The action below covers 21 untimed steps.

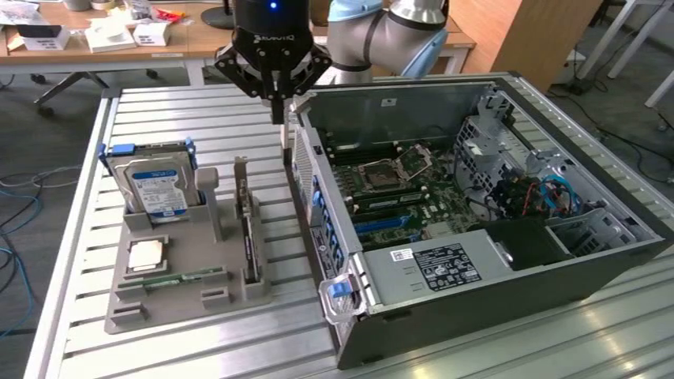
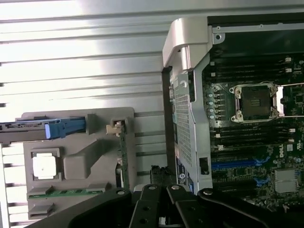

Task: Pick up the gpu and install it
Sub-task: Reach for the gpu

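The gpu (image 1: pixel 249 237) is a thin dark card standing on edge in a slot of the grey holder (image 1: pixel 179 304), its silver bracket (image 1: pixel 241 172) at the far end. My gripper (image 1: pixel 277 117) hangs shut and empty above the table, behind the holder and close to the open computer case's (image 1: pixel 506 268) near wall. It is apart from the card. The wrist view looks down on the gpu (image 2: pixel 121 156) edge-on in the holder (image 2: pixel 80 159), with my gripper (image 2: pixel 160 175) between the card and the case wall. Blue slots (image 1: pixel 384 225) show on the motherboard (image 1: pixel 416 185).
The holder also carries a silver hard drive (image 1: pixel 158 188) in a blue caddy, a processor (image 1: pixel 145 254) and a green memory stick (image 1: pixel 174 278). The case lies open on the slatted metal table (image 1: pixel 189 110), its wall rising just beside the holder. Desks with boxes stand behind.
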Each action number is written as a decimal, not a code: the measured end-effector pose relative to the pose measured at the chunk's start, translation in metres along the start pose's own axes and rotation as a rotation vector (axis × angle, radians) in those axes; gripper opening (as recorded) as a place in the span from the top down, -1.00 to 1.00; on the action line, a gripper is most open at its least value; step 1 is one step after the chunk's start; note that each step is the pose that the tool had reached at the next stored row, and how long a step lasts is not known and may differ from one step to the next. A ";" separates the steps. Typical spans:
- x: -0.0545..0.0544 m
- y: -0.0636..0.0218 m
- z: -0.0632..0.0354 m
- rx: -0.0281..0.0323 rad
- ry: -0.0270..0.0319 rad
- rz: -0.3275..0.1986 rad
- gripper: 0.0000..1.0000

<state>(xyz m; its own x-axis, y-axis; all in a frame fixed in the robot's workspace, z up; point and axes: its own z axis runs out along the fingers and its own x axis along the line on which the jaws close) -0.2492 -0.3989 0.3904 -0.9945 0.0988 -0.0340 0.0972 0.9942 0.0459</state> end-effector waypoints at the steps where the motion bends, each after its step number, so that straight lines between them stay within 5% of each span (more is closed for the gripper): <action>1: 0.002 -0.0002 0.0000 0.0000 0.0000 0.001 0.79; 14: 0.033 -0.0033 0.0001 0.0007 -0.0010 0.021 0.79; 21: 0.040 -0.0039 0.0001 0.0008 -0.0013 0.026 0.79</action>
<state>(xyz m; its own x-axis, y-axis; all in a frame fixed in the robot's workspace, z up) -0.2889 -0.3988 0.3888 -0.9916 0.1248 -0.0340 0.1232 0.9913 0.0459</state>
